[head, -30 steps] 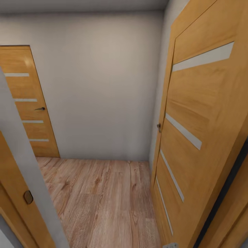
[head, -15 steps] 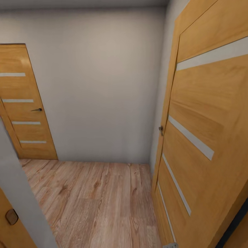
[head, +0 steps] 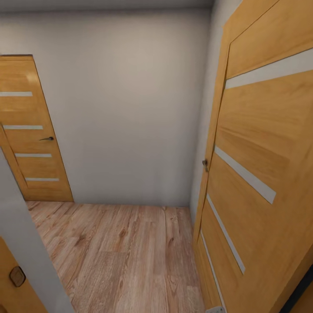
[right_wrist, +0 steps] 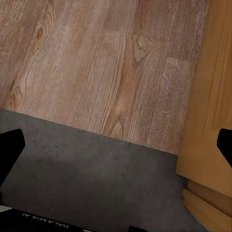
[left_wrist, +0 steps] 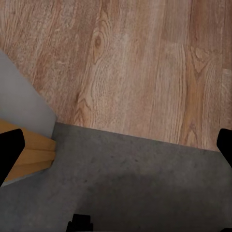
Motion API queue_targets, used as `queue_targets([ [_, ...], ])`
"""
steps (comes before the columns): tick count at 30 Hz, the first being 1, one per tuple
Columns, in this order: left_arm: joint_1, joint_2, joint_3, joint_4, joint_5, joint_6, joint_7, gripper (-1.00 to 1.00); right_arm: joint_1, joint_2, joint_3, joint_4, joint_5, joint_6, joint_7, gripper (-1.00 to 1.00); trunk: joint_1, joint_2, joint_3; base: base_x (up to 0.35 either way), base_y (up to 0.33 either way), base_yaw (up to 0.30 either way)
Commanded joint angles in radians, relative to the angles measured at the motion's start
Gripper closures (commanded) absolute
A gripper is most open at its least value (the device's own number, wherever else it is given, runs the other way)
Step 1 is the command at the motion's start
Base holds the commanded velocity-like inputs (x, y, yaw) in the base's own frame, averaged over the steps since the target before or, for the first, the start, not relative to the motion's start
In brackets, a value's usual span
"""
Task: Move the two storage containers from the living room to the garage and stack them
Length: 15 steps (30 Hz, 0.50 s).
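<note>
Light wood plank floor (head: 126, 256) ahead, closed off by a plain pale wall (head: 126, 108); dark grey concrete floor (left_wrist: 135, 188) underfoot, meeting the planks at a straight seam, so apparently parked right on a doorway threshold, garage side behind, corridor in front.

Left gripper (left_wrist: 116, 154): spread wide, dark fingertips (left_wrist: 9, 154) just showing at both sides of its wrist view, nothing between them but bare concrete and plank. Gripping nothing, touching nothing. Right gripper (right_wrist: 116, 154): likewise wide apart, fingertips (right_wrist: 9, 152) at the edges, empty over the same seam. Probably carried wide and low because no load is in hand.

Outward from the left one, a pale wall corner and an orange wooden door frame (left_wrist: 29, 154) near the seam. Beside the right one, an open wooden door (head: 261, 165) with pale inset strips, standing at the planks' right edge. Farther off, a closed matching door (head: 30, 130) at the far left corner.

Neither storage container visible; presumably elsewhere, perhaps back in the living room. Judged: heading out to fetch one.
</note>
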Motion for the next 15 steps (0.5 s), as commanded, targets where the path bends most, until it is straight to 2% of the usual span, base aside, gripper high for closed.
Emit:
queue_targets([
  [1,-0.001,0.000,0.007,0.001,0.009,-0.001,-0.010,-1.00,-0.001,0.000,-0.007,0.000,0.008,-0.003,0.003,-1.00,0.000,-0.001,-0.002,0.000,0.004,0.000],
  [15,-0.001,0.000,0.006,0.001,0.009,-0.002,-0.010,-1.00,0.000,0.000,-0.007,0.000,0.008,-0.004,0.003,-1.00,0.000,-0.001,-0.002,0.000,0.000,0.000],
])
